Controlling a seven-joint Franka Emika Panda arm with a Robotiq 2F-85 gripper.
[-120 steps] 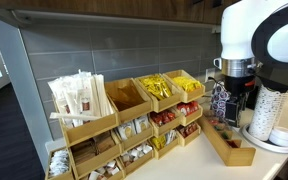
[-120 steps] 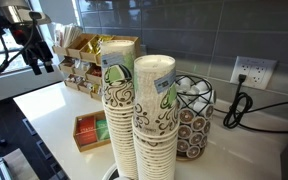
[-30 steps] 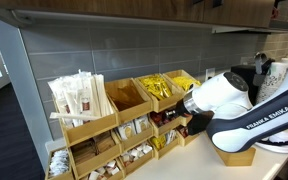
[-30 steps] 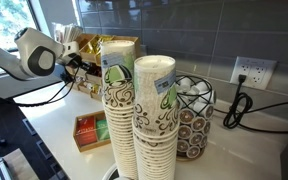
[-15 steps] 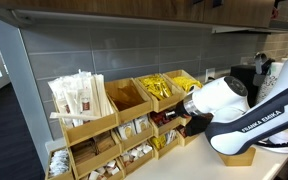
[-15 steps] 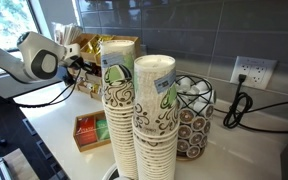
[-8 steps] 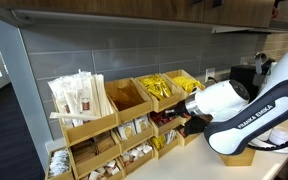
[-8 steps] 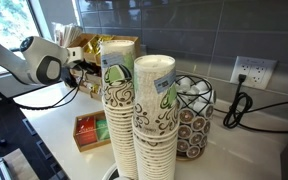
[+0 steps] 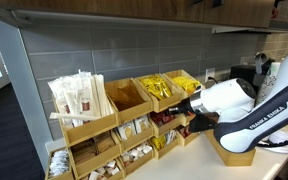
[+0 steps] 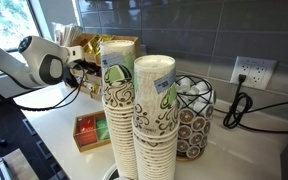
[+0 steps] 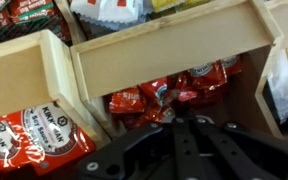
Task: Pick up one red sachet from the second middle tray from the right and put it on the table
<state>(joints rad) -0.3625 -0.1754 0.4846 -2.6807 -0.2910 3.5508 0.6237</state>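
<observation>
Inside the pale wooden tray (image 11: 74, 85), glossy, crinkled packets lie heaped, thin and flat; the nearest red sachet (image 11: 132, 101) sits at about eleven o'clock from the gripper (image 11: 174, 124), just beyond its tips, long axis running nine-to-three; whether the black jaws are parted I cannot tell

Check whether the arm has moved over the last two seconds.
Yes. In an exterior view the arm has shifted right, nearer the cup stack.
</observation>
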